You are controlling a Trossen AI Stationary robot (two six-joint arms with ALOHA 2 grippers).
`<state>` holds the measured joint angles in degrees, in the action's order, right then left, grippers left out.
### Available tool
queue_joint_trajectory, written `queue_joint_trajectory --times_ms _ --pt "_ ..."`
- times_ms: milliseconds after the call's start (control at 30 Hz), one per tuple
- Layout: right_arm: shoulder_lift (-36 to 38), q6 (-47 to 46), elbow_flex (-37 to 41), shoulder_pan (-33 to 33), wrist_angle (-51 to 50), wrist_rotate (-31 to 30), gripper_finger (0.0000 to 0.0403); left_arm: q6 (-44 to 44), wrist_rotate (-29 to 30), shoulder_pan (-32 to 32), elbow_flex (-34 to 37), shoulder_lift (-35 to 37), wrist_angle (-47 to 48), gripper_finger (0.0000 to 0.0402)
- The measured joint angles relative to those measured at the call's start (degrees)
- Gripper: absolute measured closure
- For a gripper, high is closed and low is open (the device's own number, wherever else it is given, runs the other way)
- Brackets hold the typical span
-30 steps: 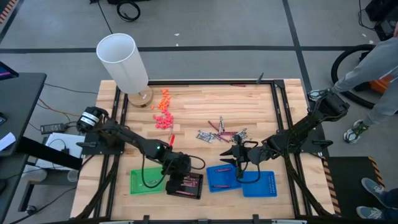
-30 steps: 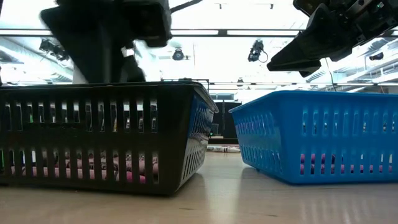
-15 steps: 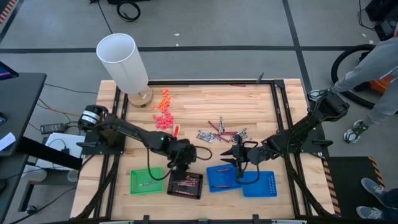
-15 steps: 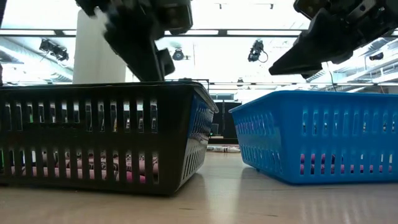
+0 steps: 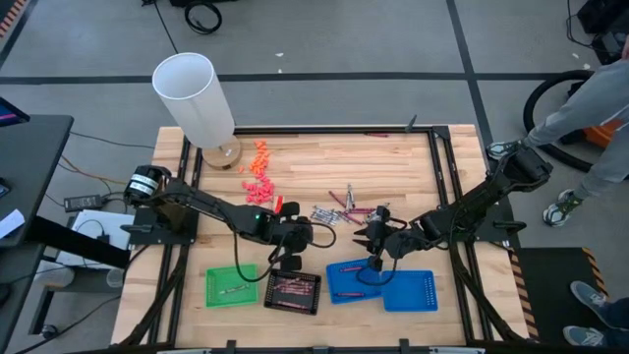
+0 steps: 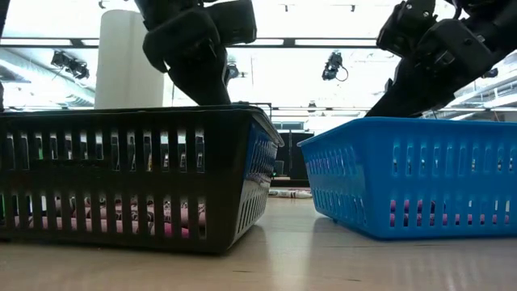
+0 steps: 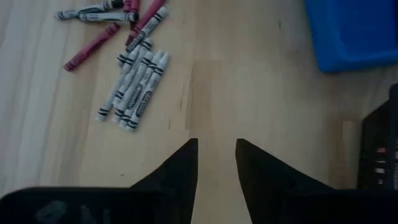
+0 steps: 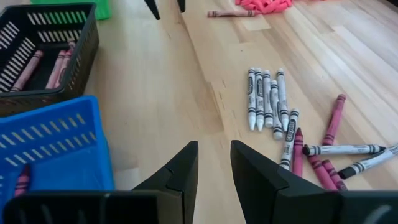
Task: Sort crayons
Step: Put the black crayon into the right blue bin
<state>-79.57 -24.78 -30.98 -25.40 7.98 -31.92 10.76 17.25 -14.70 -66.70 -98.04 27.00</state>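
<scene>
The right wrist view shows pinkish crayons [image 8: 55, 65] inside the black slotted basket [image 8: 65, 93]; both spread pincers, left [image 7: 216, 163] and right [image 8: 213, 165], hold nothing

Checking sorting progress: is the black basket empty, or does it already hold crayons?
Not empty. In the right wrist view, the black basket holds several pinkish-red crayons on its floor.

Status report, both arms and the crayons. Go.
Left pincer open, empty, above bare table near the black tray. Right pincer open, empty, beside the blue tray. Loose crayons lie ahead of both; nothing blocks them.
</scene>
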Motion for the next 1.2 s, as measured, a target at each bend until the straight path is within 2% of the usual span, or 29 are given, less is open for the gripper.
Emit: queue_joint_trajectory --times_ms 200,400,633,900,1000,1200 --pt "0.0 0.4 0.0 0.0 -0.2 0.0 0.0298 -0.3 2.4 0.0 0.0 0.0 0.2 0.0283" --pt "0.0 0.9 0.0 0.0 -0.2 0.0 0.0298 -6.6 5.6 -0.7 0.1 0.0 0.3 0.0283" --pt "1.5 2.6 0.0 1.3 -1.2 0.6 0.0298 -12.1 6.1 0.5 0.1 0.0 0.2 0.0283" --pt "5.4 3.4 0.0 6.7 -7.8 1.5 0.0298 -12.4 9.5 1.8 0.1 0.0 0.7 0.0283" --pt "6.2 3.4 0.0 10.1 -10.6 3.0 0.0298 -10.9 11.8 1.7 0.1 0.0 0.7 0.0283" --pt "5.6 5.1 0.0 17.2 -12.9 7.0 0.0298 -9.1 11.9 2.1 0.1 0.0 -0.2 0.0283"
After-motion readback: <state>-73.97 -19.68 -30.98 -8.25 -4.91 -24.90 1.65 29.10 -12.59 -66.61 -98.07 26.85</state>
